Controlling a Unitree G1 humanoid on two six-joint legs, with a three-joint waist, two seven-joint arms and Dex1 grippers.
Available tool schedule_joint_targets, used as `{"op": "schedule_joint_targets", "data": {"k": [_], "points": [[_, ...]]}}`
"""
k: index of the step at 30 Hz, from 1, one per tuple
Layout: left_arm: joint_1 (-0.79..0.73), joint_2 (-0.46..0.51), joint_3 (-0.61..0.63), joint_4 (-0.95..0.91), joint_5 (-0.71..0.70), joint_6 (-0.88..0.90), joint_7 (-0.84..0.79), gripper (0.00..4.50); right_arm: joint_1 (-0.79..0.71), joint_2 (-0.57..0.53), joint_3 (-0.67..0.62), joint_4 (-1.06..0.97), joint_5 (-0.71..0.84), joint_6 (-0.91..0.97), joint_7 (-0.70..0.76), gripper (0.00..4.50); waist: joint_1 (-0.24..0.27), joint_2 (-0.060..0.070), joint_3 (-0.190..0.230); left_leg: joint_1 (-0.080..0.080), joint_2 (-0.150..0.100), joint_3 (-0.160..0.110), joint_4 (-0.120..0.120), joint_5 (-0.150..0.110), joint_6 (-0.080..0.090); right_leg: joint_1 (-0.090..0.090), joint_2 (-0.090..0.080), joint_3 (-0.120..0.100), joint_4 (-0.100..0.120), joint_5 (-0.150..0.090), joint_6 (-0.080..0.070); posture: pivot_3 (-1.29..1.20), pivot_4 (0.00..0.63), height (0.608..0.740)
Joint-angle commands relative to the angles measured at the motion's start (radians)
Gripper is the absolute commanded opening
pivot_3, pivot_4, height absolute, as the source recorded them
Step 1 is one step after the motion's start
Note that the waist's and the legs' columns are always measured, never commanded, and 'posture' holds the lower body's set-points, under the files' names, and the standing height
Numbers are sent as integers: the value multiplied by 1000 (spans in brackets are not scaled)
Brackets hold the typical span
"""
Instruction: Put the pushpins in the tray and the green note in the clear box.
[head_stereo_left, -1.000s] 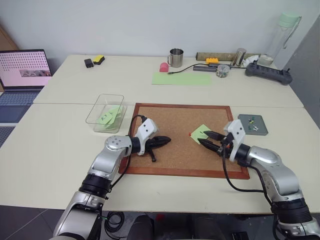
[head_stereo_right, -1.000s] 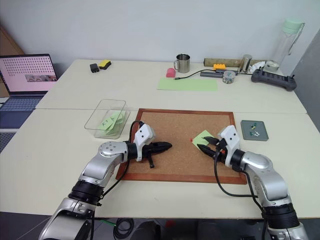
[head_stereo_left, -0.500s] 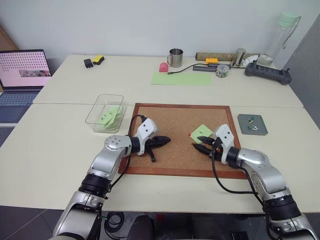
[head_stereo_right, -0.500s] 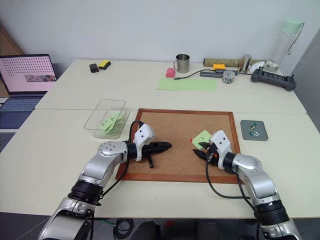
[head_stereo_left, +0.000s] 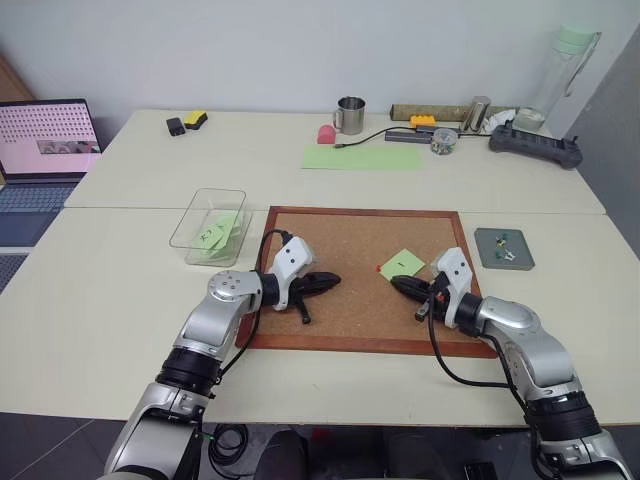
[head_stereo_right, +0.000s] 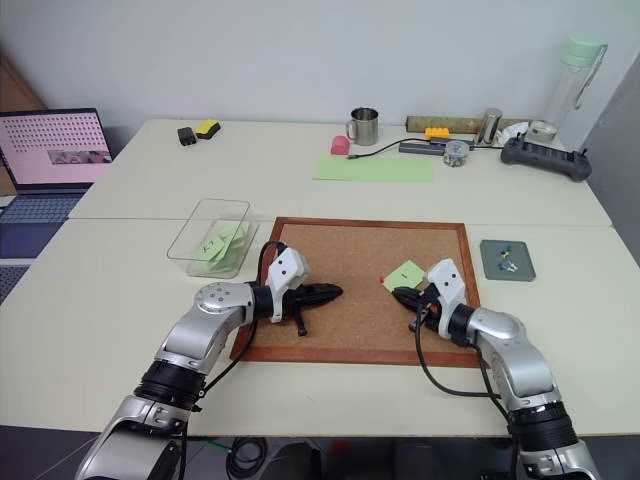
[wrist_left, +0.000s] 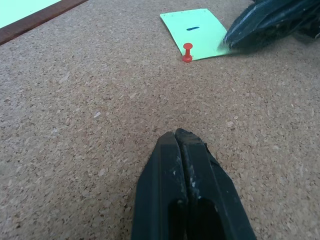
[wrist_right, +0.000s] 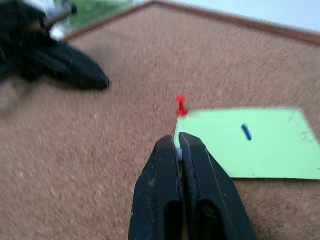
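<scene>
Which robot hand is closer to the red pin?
Right. The right gripper is shut just short of the red pin, at the green note's edge. The left gripper sits farther across the corkboard.

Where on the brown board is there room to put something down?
The cork board is bare along its far edge and in the middle, between the left gripper and the green note. It is crowded near the note, where the red pushpin and right gripper sit.
</scene>
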Motion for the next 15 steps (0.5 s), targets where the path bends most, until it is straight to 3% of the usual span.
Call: {"op": "schedule_joint_targets", "data": {"k": [1, 6, 11, 15], "points": [[15, 13, -20, 16, 21, 16, -3, 0, -24, 19, -106, -99, 82, 17, -62, 4, 0, 0, 0, 0, 0, 0, 0, 0, 0, 0, 0, 0, 0, 0, 0, 0, 150, 740], [14, 13, -22, 21, 22, 14, -7, 0, -55, 30, -250, -84, 153, 52, -175, 4, 0, 0, 0, 0, 0, 0, 0, 0, 0, 0, 0, 0, 0, 0, 0, 0, 150, 740], [6, 11, -24, 32, 23, 10, -10, 0, -88, -44, -297, 81, -18, 0, -330, 4, 0, 0, 0, 0, 0, 0, 0, 0, 0, 0, 0, 0, 0, 0, 0, 0, 150, 740], [6, 10, -26, 32, 23, 9, -10, 0, -113, -67, -346, 173, -43, 7, -398, 4, 0, 0, 0, 0, 0, 1, 0, 0, 0, 0, 0, 0, 0, 0, 0, 0, 150, 740]]}}
